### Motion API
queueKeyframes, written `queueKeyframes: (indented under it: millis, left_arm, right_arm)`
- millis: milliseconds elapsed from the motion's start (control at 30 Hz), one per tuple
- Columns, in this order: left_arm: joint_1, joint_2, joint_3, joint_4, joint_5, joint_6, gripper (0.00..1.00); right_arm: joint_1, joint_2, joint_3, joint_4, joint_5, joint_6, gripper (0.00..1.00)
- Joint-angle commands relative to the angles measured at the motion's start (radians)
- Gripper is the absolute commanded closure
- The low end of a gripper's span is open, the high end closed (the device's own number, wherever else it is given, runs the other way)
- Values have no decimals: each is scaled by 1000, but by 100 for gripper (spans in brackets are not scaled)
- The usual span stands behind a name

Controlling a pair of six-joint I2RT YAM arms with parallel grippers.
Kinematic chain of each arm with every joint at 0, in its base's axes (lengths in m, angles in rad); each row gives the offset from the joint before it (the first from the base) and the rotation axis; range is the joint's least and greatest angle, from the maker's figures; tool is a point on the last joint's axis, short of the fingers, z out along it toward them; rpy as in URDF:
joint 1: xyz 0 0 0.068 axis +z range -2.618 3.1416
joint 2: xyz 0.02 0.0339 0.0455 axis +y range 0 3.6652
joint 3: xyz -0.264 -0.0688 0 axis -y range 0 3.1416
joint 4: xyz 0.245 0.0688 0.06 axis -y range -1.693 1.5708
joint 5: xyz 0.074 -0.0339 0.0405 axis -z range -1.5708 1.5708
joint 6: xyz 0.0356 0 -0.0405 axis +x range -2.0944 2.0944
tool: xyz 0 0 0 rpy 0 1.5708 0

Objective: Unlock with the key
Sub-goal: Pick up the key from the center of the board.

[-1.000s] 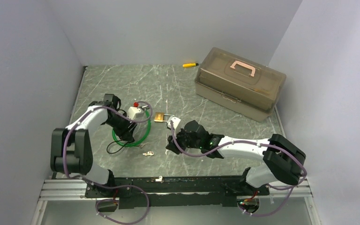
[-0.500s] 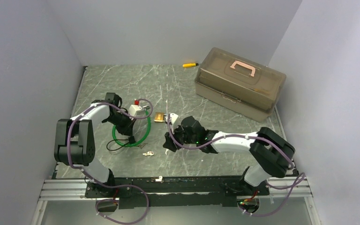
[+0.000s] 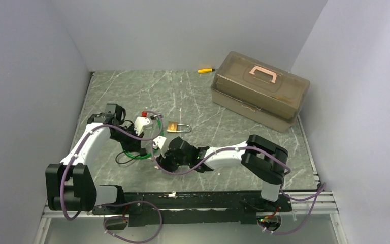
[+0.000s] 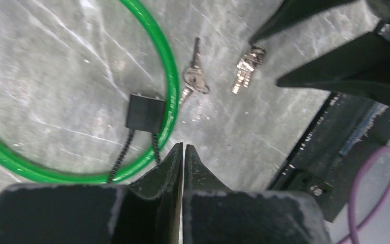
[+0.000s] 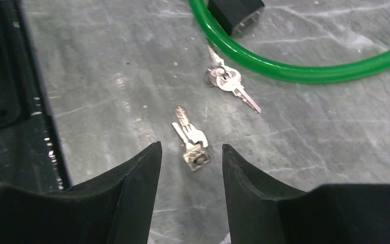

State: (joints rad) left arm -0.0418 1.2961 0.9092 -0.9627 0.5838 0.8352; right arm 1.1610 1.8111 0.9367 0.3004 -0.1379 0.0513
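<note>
— Starting leftmost: our left claw (image 4: 183, 150) is pressed together on nothing, its tips just short of the green loop (image 4: 170, 76) and the black block (image 4: 144, 112). Do we see trouble there?
— We do. It hangs close beside our right claw (image 5: 190, 147), so we judge the two could knock each other if either swings.
— And the right claw itself?
— Spread, one tip on either side of the key (image 5: 189, 134), which lies flat on the table (image 5: 106, 76) and is not pinched. We think a thing this thin may skid out as the tips close. It could also tilt up and end crooked, useless for the keyhole.
— Anything crowding it?
— A second key (image 5: 228, 84) lies just beyond the right tip, against the green loop. We might catch it too, or drag the loop along.
— Further right?
— The padlock (image 3: 176, 127) sits beyond the claw, apart from both keys. The toolbox (image 3: 259, 91) stands well off.
</note>
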Motion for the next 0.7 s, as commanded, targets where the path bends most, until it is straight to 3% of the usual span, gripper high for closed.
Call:
queueKeyframes:
  millis: [0,200,400,500,600,667]
  left_arm:
    - [12,-53,-9,-109,72,12,87]
    - [39,-151,13,-169,112,19,69]
    - [85,-208,63,-204,149,37,66]
    - [111,-224,97,-201,189,33,66]
    - [124,-243,115,-198,245,36,62]
    - [125,-258,107,-191,286,46,60]
  right_arm:
    - [-3,31,54,-18,107,-42,51]
    - [-2,78,76,-43,111,-42,56]
    - [-4,118,95,-55,65,-42,64]
    - [-6,111,82,-55,63,-42,76]
    - [-16,75,60,-59,62,-34,98]
    - [-27,22,37,-49,53,-22,100]
